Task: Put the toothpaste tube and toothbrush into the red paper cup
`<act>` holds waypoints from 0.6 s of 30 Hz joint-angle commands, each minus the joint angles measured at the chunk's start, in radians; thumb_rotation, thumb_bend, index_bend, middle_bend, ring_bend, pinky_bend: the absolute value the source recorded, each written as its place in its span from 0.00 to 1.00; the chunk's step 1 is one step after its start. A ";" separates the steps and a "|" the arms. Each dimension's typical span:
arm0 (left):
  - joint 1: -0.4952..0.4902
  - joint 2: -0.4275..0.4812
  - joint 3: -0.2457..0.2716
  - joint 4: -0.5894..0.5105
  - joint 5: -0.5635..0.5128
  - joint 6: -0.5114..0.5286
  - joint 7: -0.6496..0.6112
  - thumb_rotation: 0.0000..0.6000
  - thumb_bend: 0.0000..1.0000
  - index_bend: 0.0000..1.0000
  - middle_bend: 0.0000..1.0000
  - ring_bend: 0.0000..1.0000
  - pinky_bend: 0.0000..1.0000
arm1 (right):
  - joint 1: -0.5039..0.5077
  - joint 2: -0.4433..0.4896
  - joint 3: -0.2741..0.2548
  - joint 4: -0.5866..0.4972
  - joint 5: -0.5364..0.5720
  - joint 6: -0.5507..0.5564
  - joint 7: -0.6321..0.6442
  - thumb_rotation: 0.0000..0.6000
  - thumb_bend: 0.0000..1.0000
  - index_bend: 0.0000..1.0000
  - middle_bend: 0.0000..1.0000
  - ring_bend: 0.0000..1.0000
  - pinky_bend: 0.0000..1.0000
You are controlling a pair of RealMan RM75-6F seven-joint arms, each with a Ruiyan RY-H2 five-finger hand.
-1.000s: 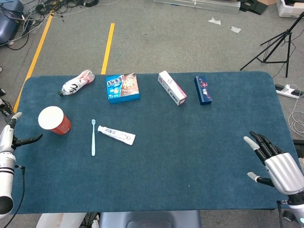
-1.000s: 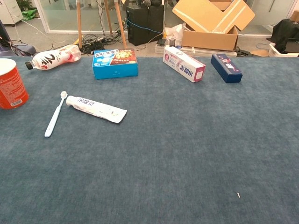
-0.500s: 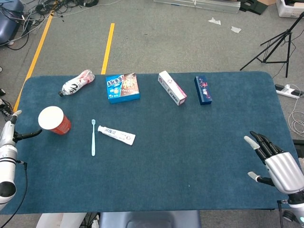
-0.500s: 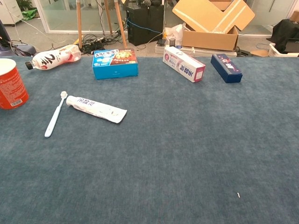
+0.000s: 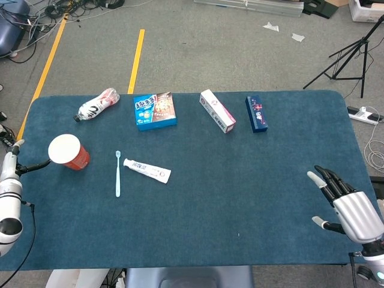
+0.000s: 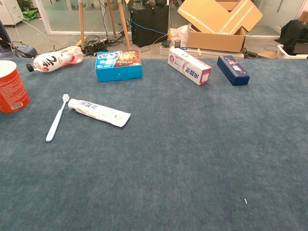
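Note:
The red paper cup (image 5: pixel 68 152) (image 6: pixel 11 86) stands upright at the table's left side. A light blue toothbrush (image 5: pixel 117 173) (image 6: pixel 56 118) lies flat to its right. Beside the brush lies the white toothpaste tube (image 5: pixel 147 170) (image 6: pixel 98 111), cap toward the brush. My left hand (image 5: pixel 13 171) hovers at the left table edge, just left of the cup, a finger pointing toward it, holding nothing. Near the right front corner, my right hand (image 5: pixel 345 203) hovers with fingers spread and empty. Neither hand appears in the chest view.
Along the far edge lie a plastic bottle (image 5: pixel 96 105), a blue snack box (image 5: pixel 155 110), a white-pink toothpaste carton (image 5: pixel 217 111) and a dark blue box (image 5: pixel 256 113). The table (image 5: pixel 240 180) is covered in blue cloth.
My left hand has drifted downward and slightly inward along the left edge, nearer the cup. The right hand and all objects have stayed put.

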 commanded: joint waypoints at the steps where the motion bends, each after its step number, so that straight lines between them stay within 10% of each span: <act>1: -0.012 -0.015 -0.011 0.024 -0.024 -0.035 -0.010 1.00 0.00 0.00 0.00 0.00 0.00 | 0.000 -0.001 0.000 0.001 0.000 0.001 0.001 1.00 0.00 0.00 0.07 0.11 0.44; 18: -0.024 -0.035 -0.052 0.001 0.013 -0.130 -0.095 1.00 0.00 0.00 0.00 0.00 0.00 | -0.002 -0.008 -0.001 0.021 0.003 0.004 0.027 1.00 0.00 0.00 0.07 0.11 0.44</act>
